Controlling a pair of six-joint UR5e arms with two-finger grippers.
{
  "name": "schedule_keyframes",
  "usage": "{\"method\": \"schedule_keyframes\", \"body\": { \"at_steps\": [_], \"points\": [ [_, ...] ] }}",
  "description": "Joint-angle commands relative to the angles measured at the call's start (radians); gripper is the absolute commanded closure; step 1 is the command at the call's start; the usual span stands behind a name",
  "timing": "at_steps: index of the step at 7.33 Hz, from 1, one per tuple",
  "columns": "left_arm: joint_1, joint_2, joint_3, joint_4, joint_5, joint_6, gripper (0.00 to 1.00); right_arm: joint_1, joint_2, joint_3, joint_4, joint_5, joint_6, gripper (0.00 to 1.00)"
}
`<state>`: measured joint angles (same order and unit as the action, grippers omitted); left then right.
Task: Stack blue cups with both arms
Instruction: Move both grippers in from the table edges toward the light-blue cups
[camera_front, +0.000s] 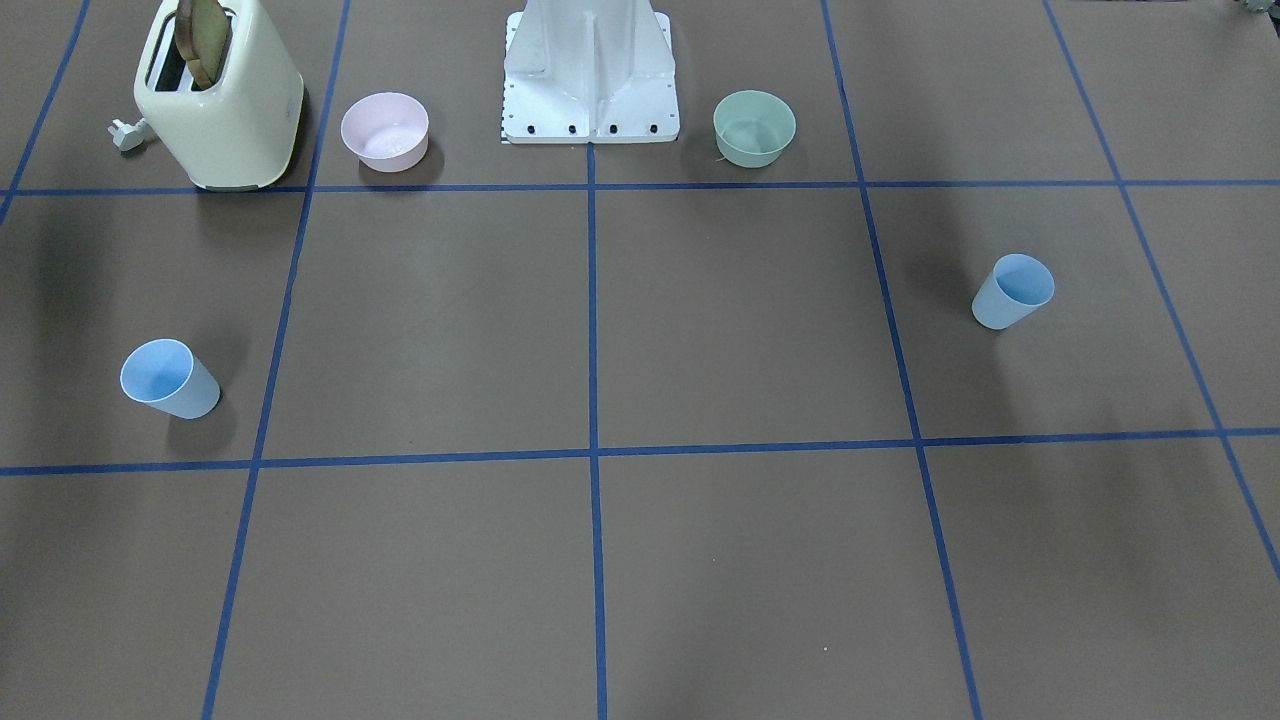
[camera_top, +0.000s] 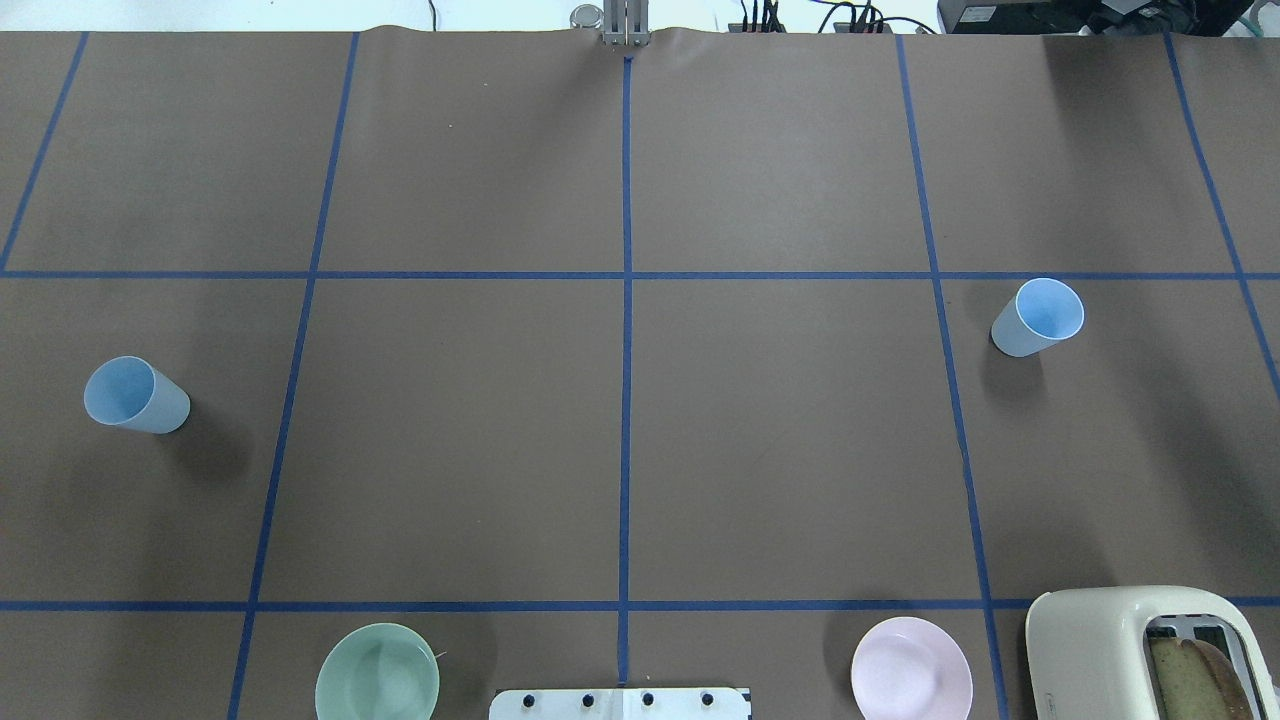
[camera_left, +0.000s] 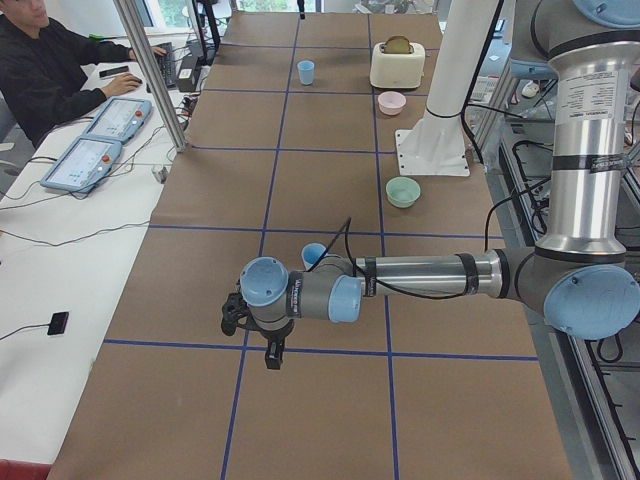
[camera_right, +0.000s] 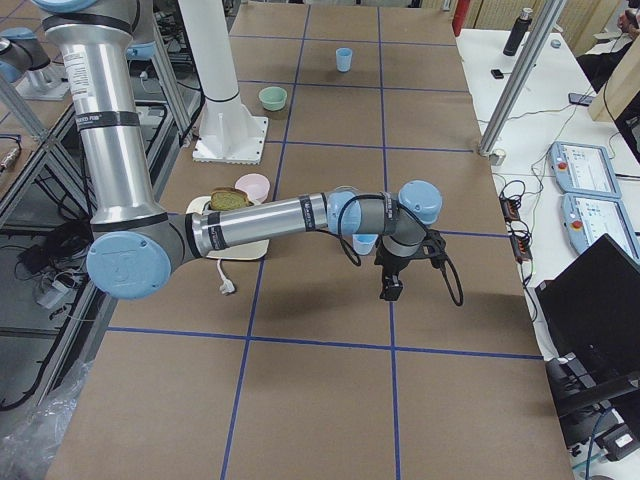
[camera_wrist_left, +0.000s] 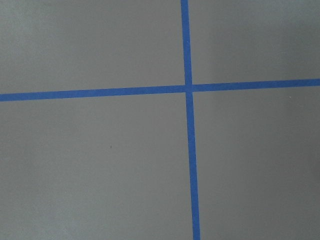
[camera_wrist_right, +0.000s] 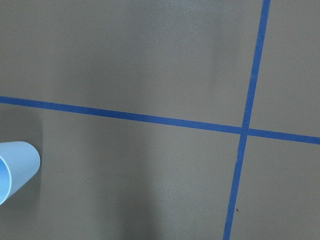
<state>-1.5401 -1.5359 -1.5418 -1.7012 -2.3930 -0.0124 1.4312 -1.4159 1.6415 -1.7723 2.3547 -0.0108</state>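
Two light-blue cups stand upright on the brown table. One cup (camera_top: 135, 396) is at the left and also shows in the front view (camera_front: 1012, 292). The other cup (camera_top: 1040, 318) is at the right, also in the front view (camera_front: 168, 378) and at the right wrist view's lower left edge (camera_wrist_right: 15, 170). My left gripper (camera_left: 272, 356) hangs above the table, in front of the near cup (camera_left: 314, 254). My right gripper (camera_right: 390, 291) hangs just beyond its cup (camera_right: 364, 243), which the arm partly hides. Both show only in the side views, and both are open.
A cream toaster (camera_top: 1150, 650) with bread stands at the near right, with a pink bowl (camera_top: 910, 672) beside it. A mint-green bowl (camera_top: 377, 675) sits at the near left. The white base pedestal (camera_front: 590, 75) stands between the bowls. An operator (camera_left: 40, 60) sits at the side desk.
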Motion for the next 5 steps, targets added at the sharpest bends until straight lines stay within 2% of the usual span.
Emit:
{"method": "schedule_keyframes", "body": {
  "at_steps": [1, 4, 5],
  "points": [
    [0.002, -0.001, 0.000, 0.000, -0.001, -0.001, 0.01, -0.005, 0.003, -0.005, -0.001, -0.009, -0.003, 0.00],
    [0.006, -0.021, -0.001, 0.003, -0.003, -0.023, 0.01, -0.006, 0.003, 0.001, 0.014, -0.015, 0.000, 0.00],
    [0.006, -0.059, -0.014, 0.002, -0.008, -0.125, 0.01, -0.005, 0.006, 0.000, 0.096, -0.017, 0.000, 0.00]
  ]
}}
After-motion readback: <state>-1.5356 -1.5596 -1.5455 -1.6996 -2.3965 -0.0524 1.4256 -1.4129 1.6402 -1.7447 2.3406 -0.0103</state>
